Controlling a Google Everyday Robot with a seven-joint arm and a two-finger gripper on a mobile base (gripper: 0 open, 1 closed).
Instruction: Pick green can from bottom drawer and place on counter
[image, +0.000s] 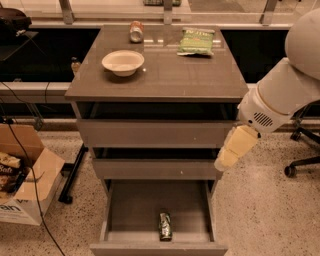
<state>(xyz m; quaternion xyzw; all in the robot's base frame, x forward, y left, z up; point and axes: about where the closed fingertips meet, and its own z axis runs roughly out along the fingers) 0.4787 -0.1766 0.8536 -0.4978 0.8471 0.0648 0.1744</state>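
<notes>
No text is showing legibly. Pale lettering on the green bag (196, 41) and dark print on the cardboard box (20, 210) are blurring beyond reading. The hand (225, 159) is hanging just right of the middle drawer (155, 169).
</notes>
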